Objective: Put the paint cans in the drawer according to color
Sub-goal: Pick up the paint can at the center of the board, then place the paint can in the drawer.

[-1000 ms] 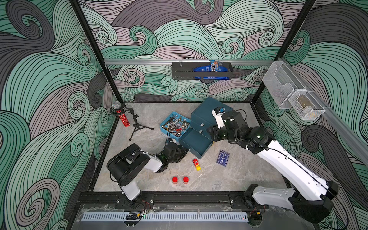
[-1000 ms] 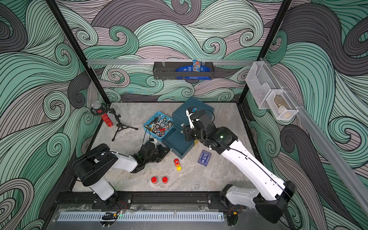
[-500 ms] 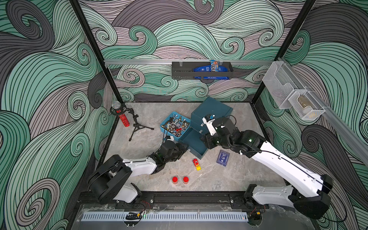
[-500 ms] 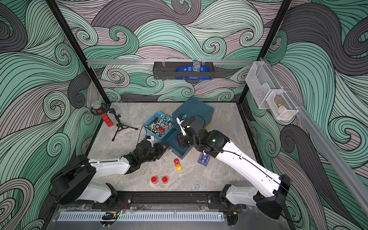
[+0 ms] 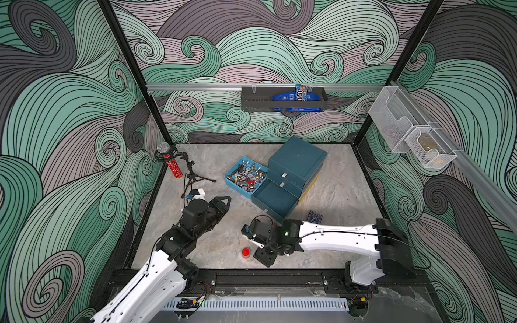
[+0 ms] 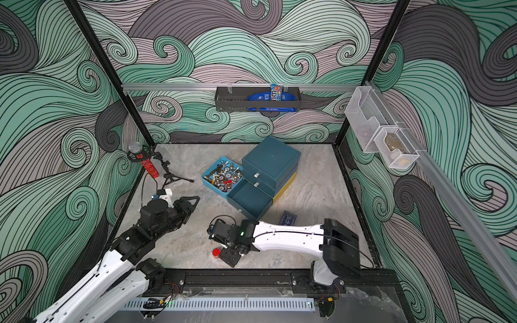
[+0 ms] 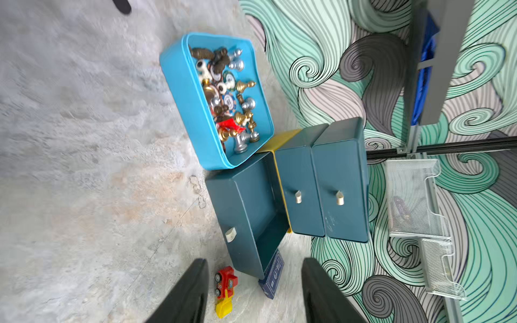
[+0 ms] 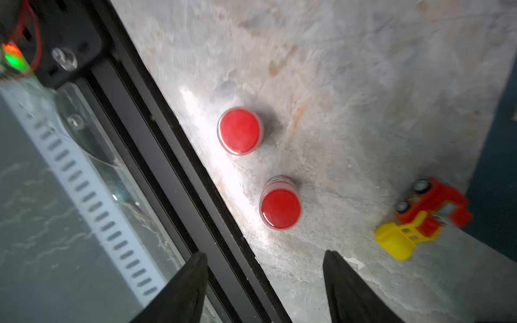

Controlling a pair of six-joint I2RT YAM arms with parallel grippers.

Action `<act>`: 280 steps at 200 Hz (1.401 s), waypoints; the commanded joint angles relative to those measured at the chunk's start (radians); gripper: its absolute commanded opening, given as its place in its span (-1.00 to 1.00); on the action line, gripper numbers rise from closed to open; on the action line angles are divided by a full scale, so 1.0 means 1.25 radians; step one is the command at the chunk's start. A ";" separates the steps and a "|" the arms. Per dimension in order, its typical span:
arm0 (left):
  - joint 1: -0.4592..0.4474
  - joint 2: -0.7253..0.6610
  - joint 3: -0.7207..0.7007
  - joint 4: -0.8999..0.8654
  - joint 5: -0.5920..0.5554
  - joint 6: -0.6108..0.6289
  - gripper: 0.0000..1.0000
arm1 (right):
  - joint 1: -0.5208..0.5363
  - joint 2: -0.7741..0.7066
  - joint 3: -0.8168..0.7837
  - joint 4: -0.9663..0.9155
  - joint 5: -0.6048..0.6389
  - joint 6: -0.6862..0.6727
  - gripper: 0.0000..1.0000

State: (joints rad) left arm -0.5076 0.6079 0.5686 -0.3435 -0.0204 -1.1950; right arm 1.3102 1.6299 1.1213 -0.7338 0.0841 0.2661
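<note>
1. A red paint can point(image 8: 240, 130) and a second red paint can point(image 8: 280, 205) stand upright on the table point(image 5: 335, 195), close together but apart, by the near rail.
2. My right gripper point(image 8: 265, 279) hangs over them with its jaws spread, grasping nothing. In a top view it hides one can.
3. The drawer unit point(image 5: 296, 165) sits far and right of centre, well away from the cans. Its bottom drawer point(image 5: 275, 200) is pulled out and the upper two are shut.
4. A toy car point(image 8: 419, 218) lies between the cans and the open drawer.
5. My left gripper point(image 5: 223, 200), left of the drawers, points toward them with its jaws apart and empty.
6. A blue tray point(image 5: 246, 177) of small metal pieces sits just beside the unit's left side.
</note>
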 commanded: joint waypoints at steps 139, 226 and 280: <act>0.009 0.023 0.126 -0.102 -0.014 0.130 0.10 | -0.044 0.120 0.032 0.067 0.068 0.002 -0.42; 0.008 0.095 0.192 -0.053 0.006 0.201 0.09 | -0.361 0.130 0.305 -0.066 0.100 -0.124 -0.51; 0.009 0.116 0.233 -0.059 0.005 0.232 0.10 | -0.433 0.287 0.424 -0.070 0.102 -0.136 -0.53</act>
State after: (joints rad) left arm -0.5041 0.7509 0.8158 -0.4248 -0.0177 -0.9493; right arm 0.7845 1.9278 1.6135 -0.7792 0.2070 0.1169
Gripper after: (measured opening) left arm 0.548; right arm 0.357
